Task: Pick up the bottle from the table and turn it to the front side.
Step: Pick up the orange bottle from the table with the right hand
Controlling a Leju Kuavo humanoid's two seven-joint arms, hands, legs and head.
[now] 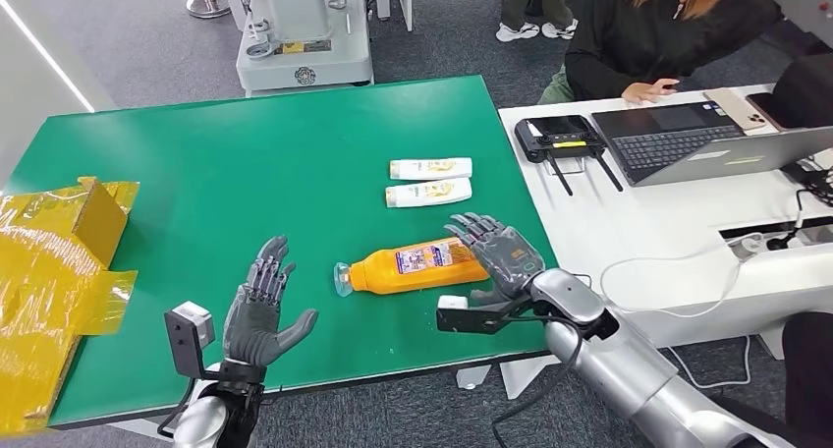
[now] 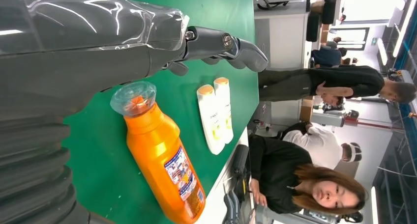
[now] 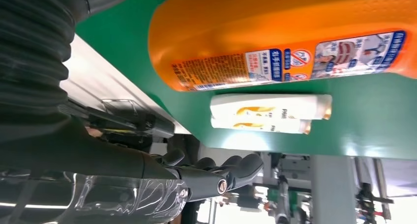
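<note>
On the green tabletop (image 1: 246, 163) we see the orange bottle (image 1: 417, 267) lying on its side, cap toward our left and base toward our right, with part of a printed label showing on its upper face. It is not yet lifted; its whole length rests on the tabletop.

Our right robot hand (image 1: 496, 254) sits at the bottle's base end with fingers spread wide. In the head view the fingers reach over the base, but we cannot tell whether they touch it; the right wrist view shows the bottle (image 3: 295, 35) close by and the fingers (image 3: 236, 167) clear of it, so we judge that nothing is held.

Our left robot hand (image 1: 263, 308) hovers near the cap end, apart from the bottle, palm open and fingers spread, holding nothing. The left wrist view shows the clear cap (image 2: 134, 98) just beside that hand.

Two white bottles (image 1: 429, 181) lie side by side further back, untouched.

We judge the task barely begun: both hands flank the bottle, but the grasp, the lift and the turn to the front side all remain to do.
</note>
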